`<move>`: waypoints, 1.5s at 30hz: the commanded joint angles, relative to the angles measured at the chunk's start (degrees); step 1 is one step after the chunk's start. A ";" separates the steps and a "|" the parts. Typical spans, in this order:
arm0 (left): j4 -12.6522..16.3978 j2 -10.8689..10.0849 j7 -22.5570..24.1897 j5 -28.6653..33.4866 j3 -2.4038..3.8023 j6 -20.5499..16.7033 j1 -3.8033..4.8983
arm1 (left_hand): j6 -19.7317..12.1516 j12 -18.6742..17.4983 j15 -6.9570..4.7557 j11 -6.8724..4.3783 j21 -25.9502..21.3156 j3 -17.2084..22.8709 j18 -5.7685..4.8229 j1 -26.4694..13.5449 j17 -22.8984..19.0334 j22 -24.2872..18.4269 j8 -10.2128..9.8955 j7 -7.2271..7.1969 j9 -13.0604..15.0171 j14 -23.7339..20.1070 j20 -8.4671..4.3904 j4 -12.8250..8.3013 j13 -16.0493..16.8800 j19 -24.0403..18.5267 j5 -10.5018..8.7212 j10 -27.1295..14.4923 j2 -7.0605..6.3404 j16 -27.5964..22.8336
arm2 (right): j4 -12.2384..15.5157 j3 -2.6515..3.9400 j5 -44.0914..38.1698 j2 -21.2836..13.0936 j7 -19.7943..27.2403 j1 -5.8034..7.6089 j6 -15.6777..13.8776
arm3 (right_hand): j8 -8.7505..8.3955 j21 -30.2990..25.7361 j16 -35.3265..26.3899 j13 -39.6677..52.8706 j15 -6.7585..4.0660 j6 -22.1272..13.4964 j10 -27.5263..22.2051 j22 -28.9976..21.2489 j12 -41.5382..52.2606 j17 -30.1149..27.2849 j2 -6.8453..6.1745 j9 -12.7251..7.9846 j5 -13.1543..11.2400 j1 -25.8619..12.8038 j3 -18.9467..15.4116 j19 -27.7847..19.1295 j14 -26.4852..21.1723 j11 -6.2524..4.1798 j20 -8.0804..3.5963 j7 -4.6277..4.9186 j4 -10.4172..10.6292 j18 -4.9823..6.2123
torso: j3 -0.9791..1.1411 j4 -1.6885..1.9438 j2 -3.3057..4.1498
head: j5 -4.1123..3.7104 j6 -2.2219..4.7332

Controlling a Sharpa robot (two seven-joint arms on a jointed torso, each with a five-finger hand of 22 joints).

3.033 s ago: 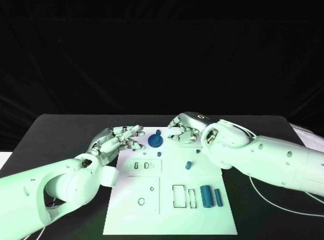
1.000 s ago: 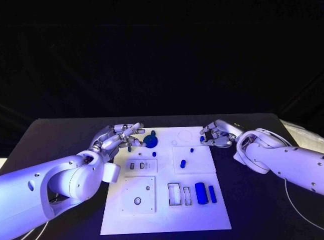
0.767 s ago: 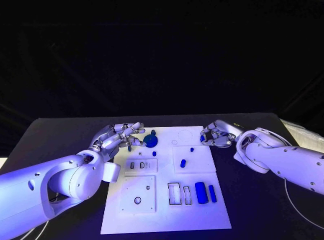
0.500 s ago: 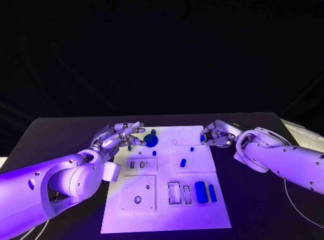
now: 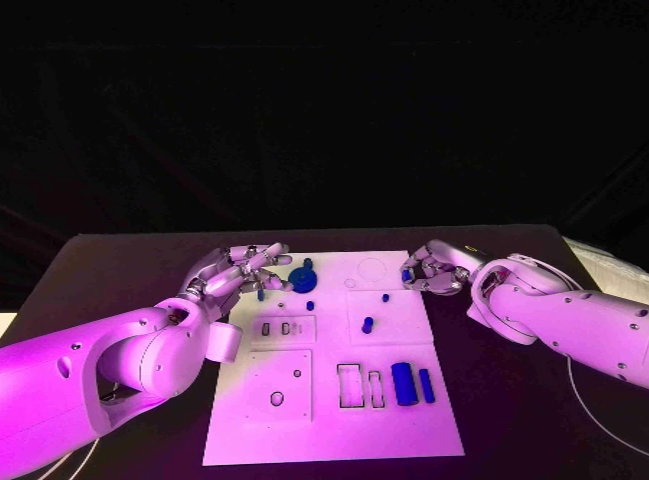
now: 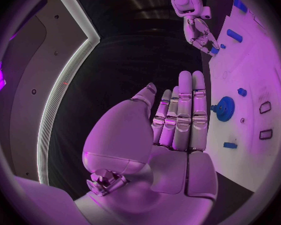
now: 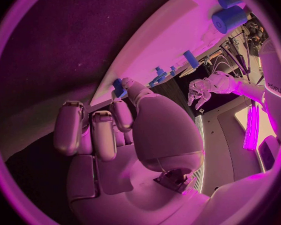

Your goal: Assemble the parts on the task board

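The white task board (image 5: 324,430) lies mid-table. My left hand (image 5: 242,272) hovers at its far left corner, fingers spread and holding nothing, just left of the blue gear (image 5: 303,281) that stands on the board. At the board's far right corner my right hand (image 5: 435,268) pinches a small blue part (image 5: 408,272) at the board's edge. That part (image 7: 118,88) sits by the thumb tip in the right wrist view. In the left wrist view the gear (image 6: 225,108) lies beyond my straight fingers (image 6: 184,110), with the right hand (image 6: 200,35) far off.
Small blue pegs (image 5: 308,306) (image 5: 386,297) (image 5: 366,325) stand mid-board. A thick blue cylinder (image 5: 402,381) and a thin blue bar (image 5: 425,385) lie near the front right beside empty rectangular slots (image 5: 353,385). Black table (image 5: 108,270) surrounds the board.
Three seconds ago my right hand was over the board's far middle, next to the gear; it has moved to the far right corner. Over the last second both hands have stayed nearly still.
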 commanded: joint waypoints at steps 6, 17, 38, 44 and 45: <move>0.08 0.00 0.60 0.01 0.02 1.15 0.02 | 0.01 -0.10 0.15 -0.08 0.21 0.00 0.55 0.54 0.05 0.05 -0.28 0.00 0.02 -0.40 0.08 -0.27 0.04 -0.31 0.03 -0.13 -0.08 0.06 | -0.27 -0.01 0.19 0.23 -1.28 -0.06 -0.04 | 0.20 0.39 0.27 0.33 -0.63 0.96 0.33 0.06 0.58 5.89 0.86 0.12 -0.63 -0.26 0.43 -0.04 4.21 -0.30 -0.53 -0.26 0.12 -1.00 | 0.00 -0.02 0.00 | 0.12 -0.11; 0.09 -0.12 0.57 0.01 0.02 1.11 0.02 | 0.01 -0.10 0.15 -0.08 0.21 0.00 0.55 0.54 0.05 0.05 -0.28 0.00 0.02 -0.40 0.08 -0.27 0.04 -0.31 0.03 -0.13 -0.08 0.06 | 0.39 0.01 2.04 0.13 -1.39 0.00 -3.13 | 2.01 0.49 0.33 1.08 -1.72 5.16 1.10 0.29 1.30 6.14 3.57 1.19 -3.46 1.54 2.99 0.10 4.28 -1.65 -1.43 -1.92 -1.03 -1.03 | 0.02 -0.01 0.02 | 0.21 -0.17; -1.60 -0.51 0.95 0.01 0.02 1.10 0.04 | 0.01 -0.10 0.15 -0.08 0.22 0.02 0.55 0.54 0.06 0.06 -0.28 0.00 0.02 -0.41 0.08 -0.29 0.04 -0.33 0.02 -0.12 -0.08 0.07 | 13.12 0.13 4.12 4.44 -12.81 3.01 -2.60 | 2.08 0.24 0.08 0.18 -2.02 5.25 0.59 -0.15 0.00 5.79 4.33 1.53 -4.06 1.08 3.61 -0.06 4.19 -1.88 -1.84 -2.12 -1.15 -0.97 | 0.00 0.07 -0.01 | 1.26 -0.34; -3.47 -0.71 1.47 0.04 0.03 0.70 0.06 | 0.02 -0.10 0.15 -0.09 0.29 0.15 0.56 0.63 0.09 0.11 -0.29 -0.02 0.02 -0.48 0.09 -0.43 0.03 -0.42 0.02 -0.12 -0.13 0.08 | 14.24 -0.44 0.39 9.22 -16.55 2.22 -0.34 | 2.04 0.12 -0.06 -0.07 -2.03 5.18 0.42 -0.41 -0.32 5.54 4.37 1.53 -4.01 1.06 3.66 -0.17 4.14 -1.88 -1.85 -2.11 -1.18 -0.92 | -0.04 0.02 -0.04 | 1.96 -0.68; -3.74 -0.77 1.54 0.32 0.03 0.55 0.07 | 0.02 -0.10 0.16 -0.09 0.29 0.15 0.56 0.63 0.09 0.11 -0.29 -0.02 0.02 -0.49 0.09 -0.44 0.03 -0.43 0.02 -0.11 -0.13 0.07 | 14.22 -0.61 -1.06 10.47 -17.41 1.80 0.15 | 2.00 0.10 -0.08 -0.12 -2.03 5.12 0.38 -0.45 -0.40 5.50 4.36 1.54 -3.92 1.07 3.71 -0.19 4.13 -1.88 -1.86 -2.10 -1.24 -0.92 | -0.06 0.02 0.00 | 2.11 -0.76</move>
